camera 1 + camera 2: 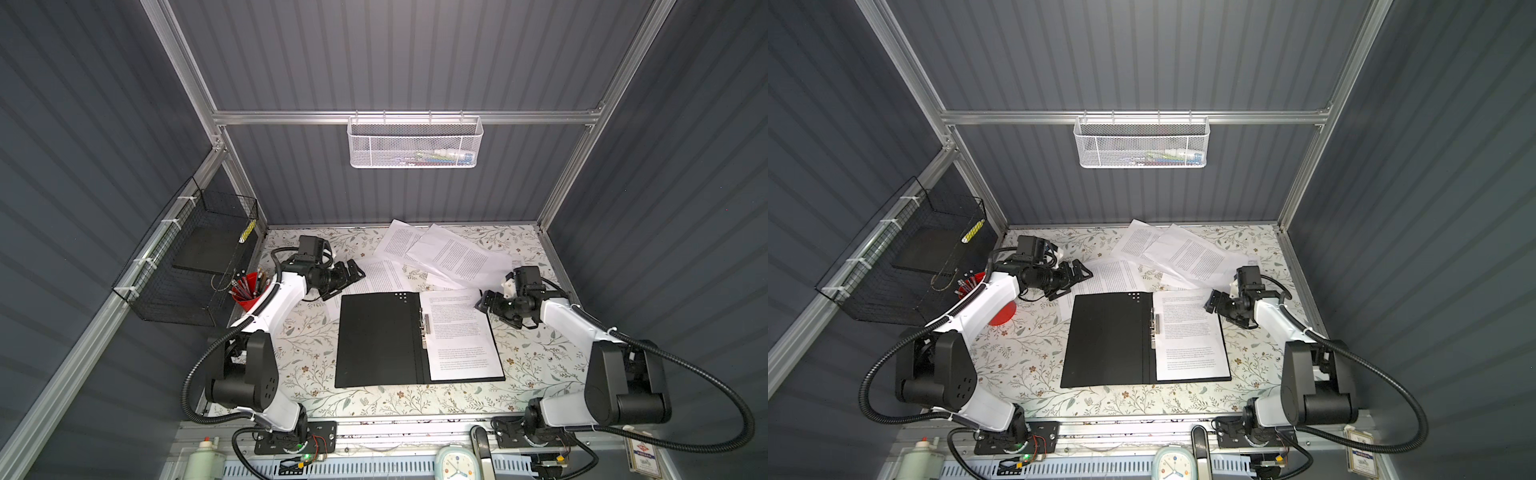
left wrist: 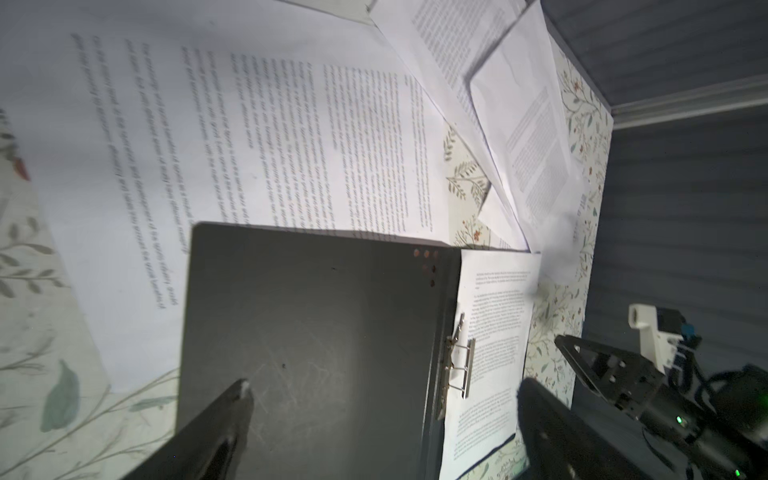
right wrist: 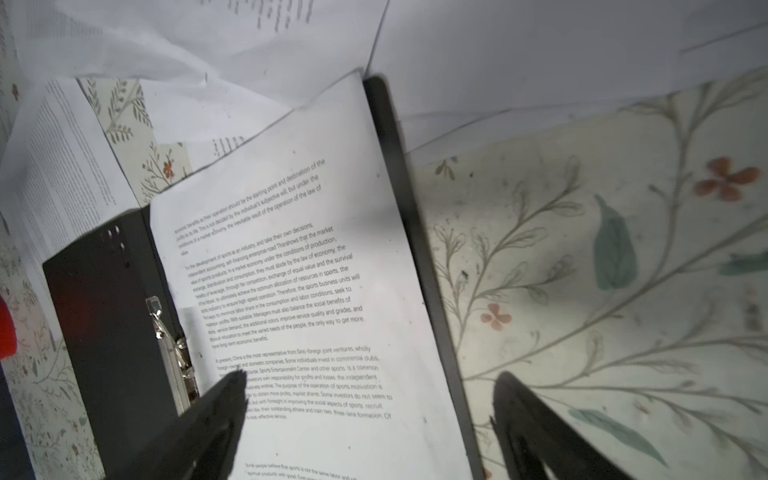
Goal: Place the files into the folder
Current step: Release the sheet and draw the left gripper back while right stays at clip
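Observation:
The folder (image 1: 378, 336) (image 1: 1108, 336) lies open in the middle of the table, black inside up, its metal clip (image 1: 424, 324) (image 3: 174, 353) on the spine. One printed sheet (image 1: 461, 332) (image 1: 1190, 332) (image 3: 316, 257) lies flat on its right half. More files lie loose behind it: a few overlapping sheets (image 1: 457, 253) (image 1: 1187, 253) at the back and one (image 1: 384, 274) (image 2: 249, 124) partly under the folder's far left corner. My left gripper (image 1: 351, 275) (image 1: 1079, 272) (image 2: 384, 388) hangs open over that corner. My right gripper (image 1: 482, 302) (image 1: 1210, 304) (image 3: 372, 378) is open over the filed sheet's far right edge, holding nothing.
A red cup of pens (image 1: 247, 291) stands left of the left arm, next to a black wire basket (image 1: 187, 270) on the left wall. A white mesh basket (image 1: 415, 143) hangs on the back rail. A small clock (image 1: 455, 463) sits past the front edge.

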